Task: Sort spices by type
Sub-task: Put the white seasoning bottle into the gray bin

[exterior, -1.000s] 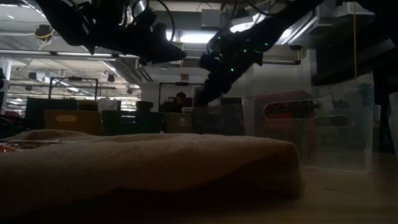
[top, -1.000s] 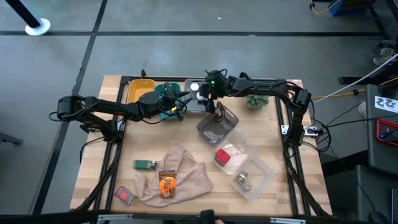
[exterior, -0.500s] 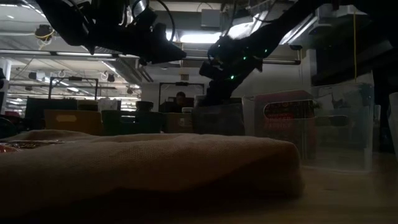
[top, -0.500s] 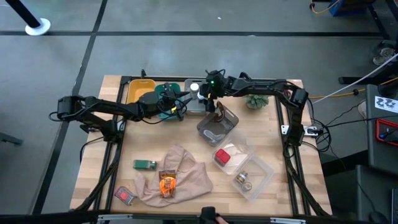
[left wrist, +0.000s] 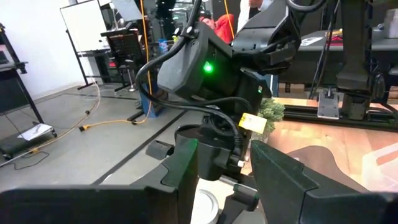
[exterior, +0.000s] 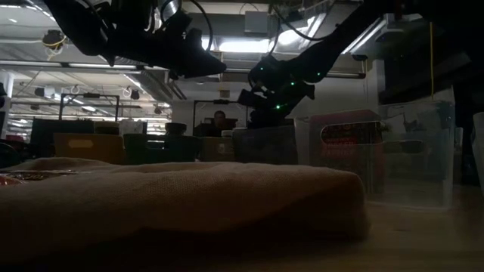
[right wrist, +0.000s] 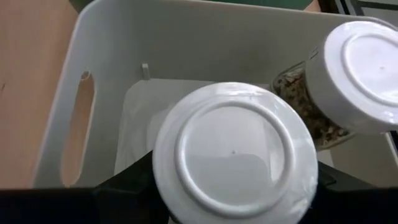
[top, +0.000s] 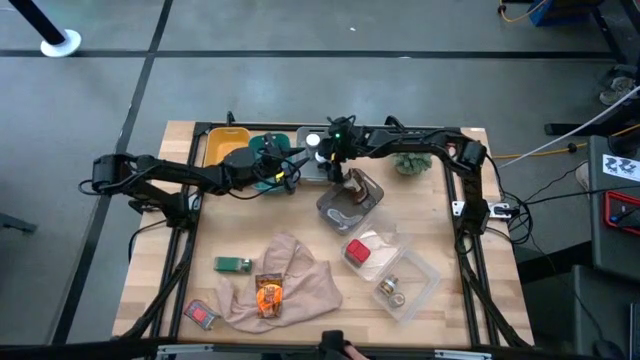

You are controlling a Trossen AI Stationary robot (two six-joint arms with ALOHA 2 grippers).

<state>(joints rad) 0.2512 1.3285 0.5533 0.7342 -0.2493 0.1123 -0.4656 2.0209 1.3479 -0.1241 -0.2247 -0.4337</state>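
My right gripper (top: 326, 156) hangs over the white bin (top: 312, 170) at the table's far edge, shut on a white-capped jar (right wrist: 233, 155). A second white-capped jar (right wrist: 351, 74) with brownish contents stands upright inside that bin. My left gripper (top: 286, 166) hovers open over the green bin (top: 262, 146), pointing at the right gripper, and holds nothing. A green box (top: 233, 264) and a red packet (top: 200, 314) lie on the table. An orange sachet (top: 268, 295) rests on the beige cloth (top: 300, 280). My right gripper pinches the jar between its two fingers (right wrist: 127, 186), one on each side of the body just below the cap (right wrist: 233, 155). The wide cap hides the place of contact. The jar is upright and lifted clear above the white bin's floor (right wrist: 140, 124).
A yellow bin (top: 224, 146) stands left of the green one. Three clear containers (top: 350, 200) sit right of centre; one holds a red packet (top: 359, 250), another a jar (top: 391, 290). A green plant ball (top: 411, 160) sits far right. Bare wood lies near the left edge.
My right gripper has come down a little over the white bin. It has stayed shut.
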